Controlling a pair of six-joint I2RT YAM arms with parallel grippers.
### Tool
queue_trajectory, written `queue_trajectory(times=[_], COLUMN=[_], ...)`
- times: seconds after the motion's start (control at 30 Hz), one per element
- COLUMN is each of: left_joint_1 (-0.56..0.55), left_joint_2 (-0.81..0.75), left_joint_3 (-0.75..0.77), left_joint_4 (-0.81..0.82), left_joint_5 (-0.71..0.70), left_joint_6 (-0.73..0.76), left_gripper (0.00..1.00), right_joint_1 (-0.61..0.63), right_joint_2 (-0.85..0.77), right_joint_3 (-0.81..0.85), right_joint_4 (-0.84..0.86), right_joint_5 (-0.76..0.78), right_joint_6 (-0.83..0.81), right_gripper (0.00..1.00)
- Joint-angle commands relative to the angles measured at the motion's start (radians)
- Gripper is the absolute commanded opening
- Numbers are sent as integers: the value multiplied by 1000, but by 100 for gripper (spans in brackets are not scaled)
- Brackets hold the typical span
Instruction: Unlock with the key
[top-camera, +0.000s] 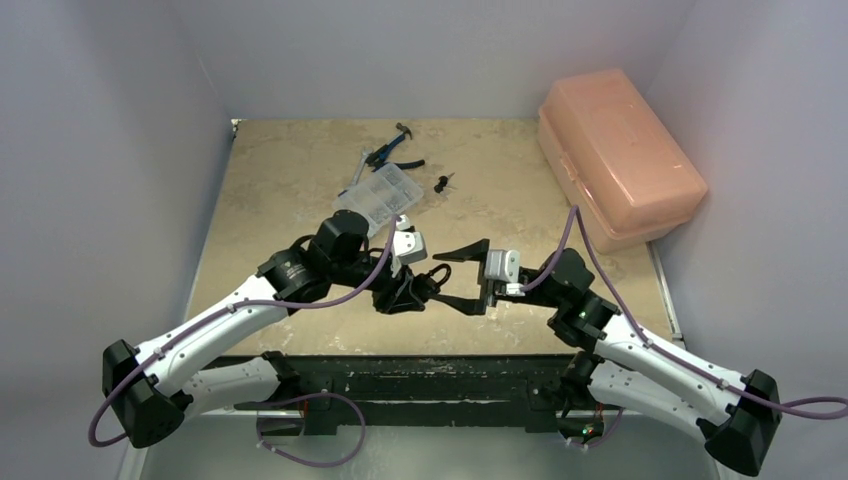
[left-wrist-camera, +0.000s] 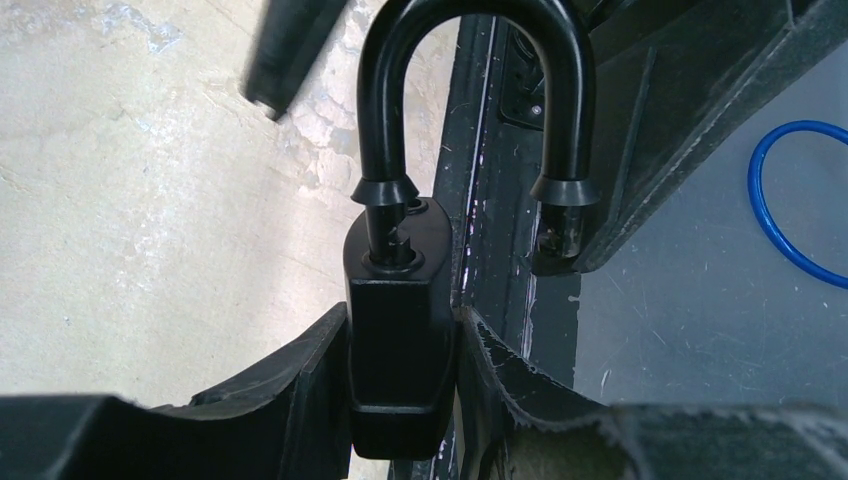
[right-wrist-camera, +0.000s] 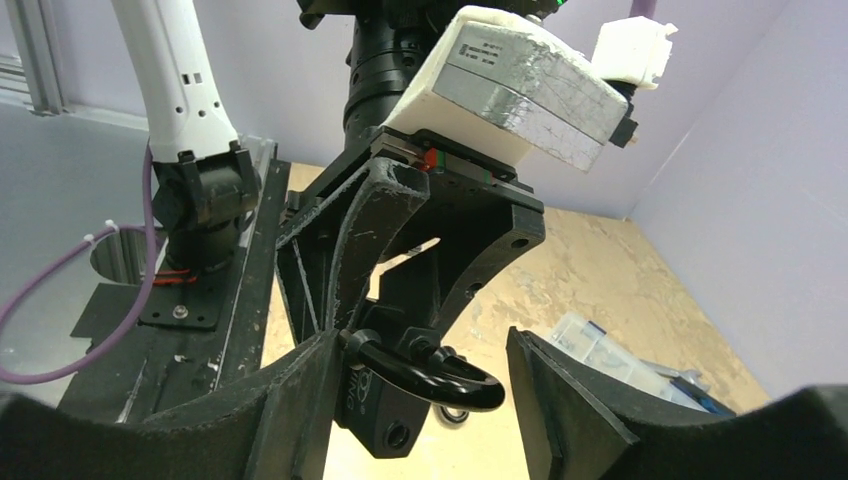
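The black metal padlock (left-wrist-camera: 400, 350) sits above the near middle of the table, its body pinched between the 2 fingers of the left gripper (top-camera: 405, 292). Its curved black shackle (left-wrist-camera: 380, 100) runs lengthwise to the right, towards the right gripper (right-wrist-camera: 422, 338). That gripper sits just beside the lock, on its right, with its fingers spread wide. The shackle's bow lies between them and seems to touch neither. Nothing is held there, and no key shows in either wrist view.

1 shackle leg is seated in the body. The other leg (left-wrist-camera: 562, 215) hangs free beside an empty socket (left-wrist-camera: 415, 208), so the lock looks already released. A round hole (right-wrist-camera: 398, 435) in the body's end faces the right wrist camera and is that empty socket.
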Motion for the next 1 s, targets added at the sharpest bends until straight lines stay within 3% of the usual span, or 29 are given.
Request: queue_trajectory(times=[0.0, 0.17, 0.33, 0.53, 0.67, 0.73, 0.83, 0.97], left_joint_1=[-4, -3, -4, -3, -3, -3, -3, -4], left_joint_2=[-14, -10, -9, -10, -19, -23, -30, -43], left_joint_3=[37, 35, 34, 33, 32, 29, 31, 29], left_joint_4=[88, 91, 92, 94, 94, 94, 94, 97], left_joint_5=[92, 96, 102, 108, 84, 72, 44, -31], left_joint_6=[5, 3, 4, 4, 5, 7, 7, 6], left_gripper=[0, 0, 0, 0, 0, 0, 0, 0], right_joint_1=[-2, -2, -2, -2, -2, -2, -2, -2], right_joint_2=[11, 49, 91, 148, 187, 187, 179, 170], right_joint_3=[45, 68, 85, 134, 193, 192, 185, 186], right_joint_4=[50, 58, 79, 57, -21, -26, -36, -67], right_joint_5=[71, 40, 41, 1, -40, -64, -94, -97], right_joint_6=[-60, -53, -31, -12, 2, 6, 18, 59], right_gripper=[63, 48, 46, 53, 49, 37, 1, 0])
